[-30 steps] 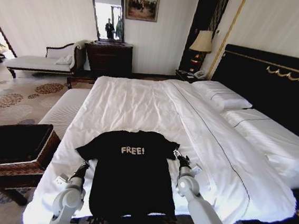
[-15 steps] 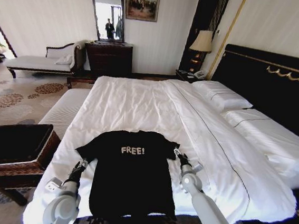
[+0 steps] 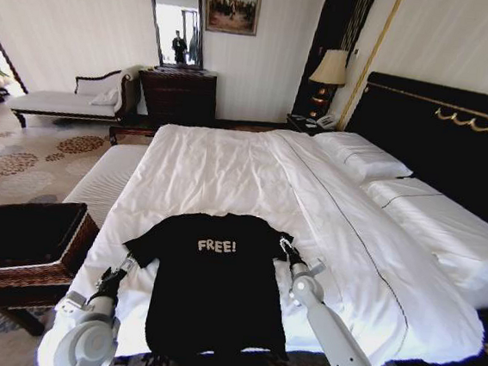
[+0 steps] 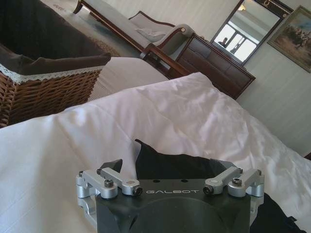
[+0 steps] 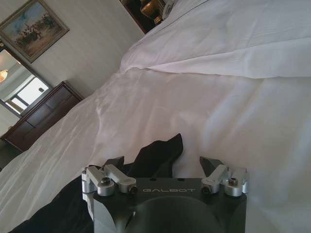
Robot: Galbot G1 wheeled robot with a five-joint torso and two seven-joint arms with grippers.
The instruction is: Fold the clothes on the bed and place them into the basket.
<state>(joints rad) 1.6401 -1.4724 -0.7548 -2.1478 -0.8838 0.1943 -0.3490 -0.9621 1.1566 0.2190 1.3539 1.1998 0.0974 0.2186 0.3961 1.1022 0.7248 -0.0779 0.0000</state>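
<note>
Nearest the robot, both arms reach fwd over the near side of the bed (image 3: 229,160). Left end effector (image 3: 120,266) sits just off the T-shirt's (image 3: 217,284) left sleeve, over white duvet, fingers spread apart and empty; left wrist view shows the sleeve tip (image 4: 160,162) lying in the gap betw. the parted fingers, not pinched. Right end effector (image 3: 287,251) is at the right sleeve, also released, nothing clamped; right wrist view has the sleeve point (image 5: 158,153) betw. its two fingertips w/ duvet showing on both sides.

The black T-shirt lies flat, face up, unfolded, at the near side of the bed, hem toward the robot, collar away, white "FREE!" lettering (image 3: 216,245) on the chest. Both sleeves spread out to the sides.

Left of the bed, on a dark wooden stand, the brown wicker basket (image 3: 23,278) w/ dark lining stands near the shirt's left side, apart from it; wrist view shows its woven wall (image 4: 46,94) beside the duvet edge. Beyond it a cream bench (image 3: 106,178) runs along the bed.

Farther up: white pillows (image 3: 363,156) against the black headboard (image 3: 443,137). At the far wall, a dark dresser (image 3: 179,95), mirror (image 3: 176,21), lamp (image 3: 330,68) and chaise (image 3: 66,101).
</note>
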